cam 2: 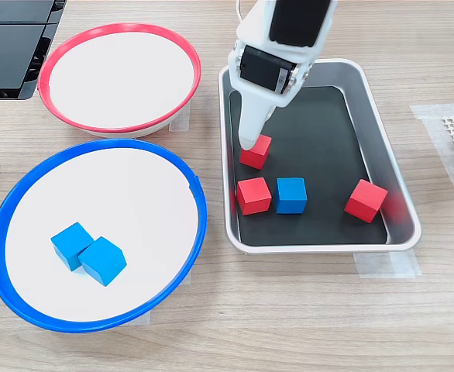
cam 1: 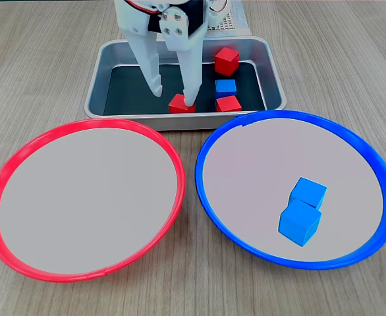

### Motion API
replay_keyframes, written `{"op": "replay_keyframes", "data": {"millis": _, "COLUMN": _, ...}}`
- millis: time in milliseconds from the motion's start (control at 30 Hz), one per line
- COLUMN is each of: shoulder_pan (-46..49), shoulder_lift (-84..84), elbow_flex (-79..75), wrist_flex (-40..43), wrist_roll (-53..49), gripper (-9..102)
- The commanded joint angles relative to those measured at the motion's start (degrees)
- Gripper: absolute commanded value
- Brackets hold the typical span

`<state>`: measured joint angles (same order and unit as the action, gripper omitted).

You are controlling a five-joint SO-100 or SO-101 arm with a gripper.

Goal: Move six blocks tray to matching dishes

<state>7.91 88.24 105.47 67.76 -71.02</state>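
Two blue blocks (cam 1: 303, 210) lie touching in the blue-rimmed dish (cam 1: 209, 197) nearest the camera in a fixed view, toward its right edge; the red-rimmed dish (cam 1: 2, 178) beside it holds nothing. Beyond them, in the silver tray (cam 1: 107, 56), the gripper (cam 1: 173, 99) stands with jaws spread, one fingertip (cam 1: 190, 99) touching a red block (cam 1: 178, 104) by the near wall. A second red block (cam 1: 228, 103), a blue block (cam 1: 226, 86) and a third red block (cam 1: 226, 60) sit along the right wall. The step appears to be gripping the first red block; next, the jaws likely must straddle it, then close.
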Motion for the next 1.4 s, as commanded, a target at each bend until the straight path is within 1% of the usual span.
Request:
{"op": "replay_keyframes", "data": {"millis": 0, "shoulder_pan": 0.0, "shoulder_lift": -0.62, "elbow_flex": 0.79, "wrist_flex": -1.32, "wrist_roll": -2.9, "gripper": 17}}
{"op": "replay_keyframes", "data": {"millis": 100, "shoulder_pan": -0.09, "shoulder_lift": -1.67, "elbow_flex": 1.67, "wrist_flex": -2.29, "wrist_roll": -3.43, "gripper": 15}}
{"op": "replay_keyframes", "data": {"millis": 200, "shoulder_pan": -1.14, "shoulder_lift": -1.93, "elbow_flex": 1.67, "wrist_flex": -2.02, "wrist_roll": -4.13, "gripper": 0}}
{"op": "replay_keyframes", "data": {"millis": 267, "shoulder_pan": -1.05, "shoulder_lift": -1.67, "elbow_flex": 0.79, "wrist_flex": 0.44, "wrist_roll": -4.39, "gripper": 0}}
{"op": "replay_keyframes", "data": {"millis": 300, "shoulder_pan": -0.97, "shoulder_lift": -1.32, "elbow_flex": 0.0, "wrist_flex": 2.9, "wrist_roll": -4.66, "gripper": 0}}
{"op": "replay_keyframes", "data": {"millis": 367, "shoulder_pan": -0.44, "shoulder_lift": 0.62, "elbow_flex": -3.69, "wrist_flex": 14.33, "wrist_roll": -7.91, "gripper": 0}}
{"op": "replay_keyframes", "data": {"millis": 433, "shoulder_pan": -0.26, "shoulder_lift": 3.16, "elbow_flex": -7.65, "wrist_flex": 24.08, "wrist_roll": -8.26, "gripper": 0}}
{"op": "replay_keyframes", "data": {"millis": 500, "shoulder_pan": -0.26, "shoulder_lift": 5.89, "elbow_flex": -11.07, "wrist_flex": 29.36, "wrist_roll": -4.83, "gripper": 0}}
{"op": "replay_keyframes", "data": {"millis": 533, "shoulder_pan": -0.44, "shoulder_lift": 7.03, "elbow_flex": -12.66, "wrist_flex": 29.97, "wrist_roll": -0.97, "gripper": 0}}
{"op": "replay_keyframes", "data": {"millis": 567, "shoulder_pan": -0.7, "shoulder_lift": 8.44, "elbow_flex": -14.5, "wrist_flex": 27.33, "wrist_roll": 7.12, "gripper": 0}}
{"op": "replay_keyframes", "data": {"millis": 633, "shoulder_pan": 0.09, "shoulder_lift": 9.23, "elbow_flex": -16.79, "wrist_flex": 20.48, "wrist_roll": 16.96, "gripper": 0}}
{"op": "replay_keyframes", "data": {"millis": 700, "shoulder_pan": 1.76, "shoulder_lift": 8.61, "elbow_flex": -17.93, "wrist_flex": 11.07, "wrist_roll": 23.91, "gripper": 0}}
{"op": "replay_keyframes", "data": {"millis": 733, "shoulder_pan": 3.34, "shoulder_lift": 6.77, "elbow_flex": -18.37, "wrist_flex": 3.16, "wrist_roll": 27.42, "gripper": 0}}
{"op": "replay_keyframes", "data": {"millis": 833, "shoulder_pan": 5.8, "shoulder_lift": 0.44, "elbow_flex": -18.11, "wrist_flex": -11.16, "wrist_roll": 29.79, "gripper": 0}}
{"op": "replay_keyframes", "data": {"millis": 933, "shoulder_pan": 6.5, "shoulder_lift": -4.48, "elbow_flex": -18.19, "wrist_flex": -19.07, "wrist_roll": 31.38, "gripper": 0}}
{"op": "replay_keyframes", "data": {"millis": 1000, "shoulder_pan": 6.68, "shoulder_lift": -6.86, "elbow_flex": -18.63, "wrist_flex": -21.27, "wrist_roll": 31.55, "gripper": 0}}
{"op": "replay_keyframes", "data": {"millis": 1067, "shoulder_pan": 6.86, "shoulder_lift": -8.44, "elbow_flex": -18.72, "wrist_flex": -22.41, "wrist_roll": 31.55, "gripper": 3}}
{"op": "replay_keyframes", "data": {"millis": 1200, "shoulder_pan": 7.82, "shoulder_lift": -8.79, "elbow_flex": -18.54, "wrist_flex": -20.13, "wrist_roll": 33.13, "gripper": 14}}
{"op": "replay_keyframes", "data": {"millis": 1267, "shoulder_pan": 8.0, "shoulder_lift": -8.44, "elbow_flex": -18.63, "wrist_flex": -18.28, "wrist_roll": 32.87, "gripper": 15}}
{"op": "replay_keyframes", "data": {"millis": 1367, "shoulder_pan": 8.0, "shoulder_lift": -7.73, "elbow_flex": -18.54, "wrist_flex": -17.93, "wrist_roll": 33.4, "gripper": 14}}
